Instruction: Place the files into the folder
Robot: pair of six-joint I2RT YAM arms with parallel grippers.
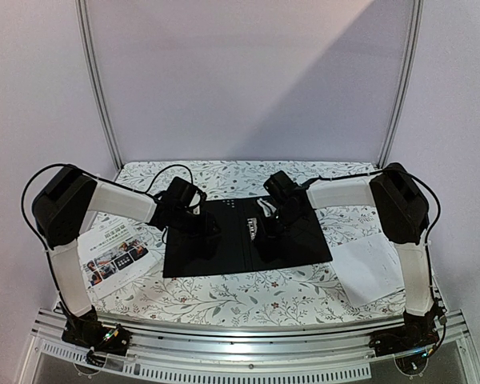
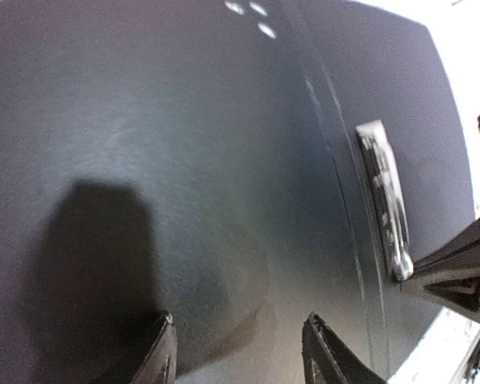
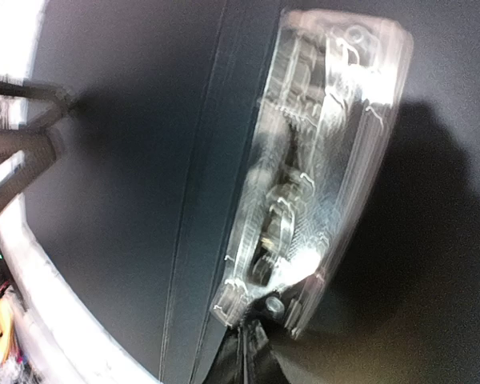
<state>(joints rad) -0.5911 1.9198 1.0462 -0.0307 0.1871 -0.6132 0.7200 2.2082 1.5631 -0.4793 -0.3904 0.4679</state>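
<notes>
The folder (image 1: pixel 224 258) lies open and flat mid-table, black inside up, and fills the left wrist view (image 2: pixel 184 144) and the right wrist view (image 3: pixel 128 160). Its metal clip (image 1: pixel 257 225) sits by the spine (image 2: pixel 384 200) (image 3: pixel 320 144). My left gripper (image 1: pixel 203 232) (image 2: pixel 240 320) is open and empty, low over the folder's left half. My right gripper (image 1: pixel 275 221) (image 3: pixel 252 332) is shut, its tips against the clip's near end. A colour-photo leaflet (image 1: pixel 116 256) lies left of the folder. A white sheet (image 1: pixel 368 268) lies right of it.
The floral tablecloth (image 1: pixel 248 300) covers the table. The metal rail (image 1: pixel 248 364) with both arm bases runs along the near edge. White walls with metal posts (image 1: pixel 96 80) stand behind. The leaflet lies partly under my left arm.
</notes>
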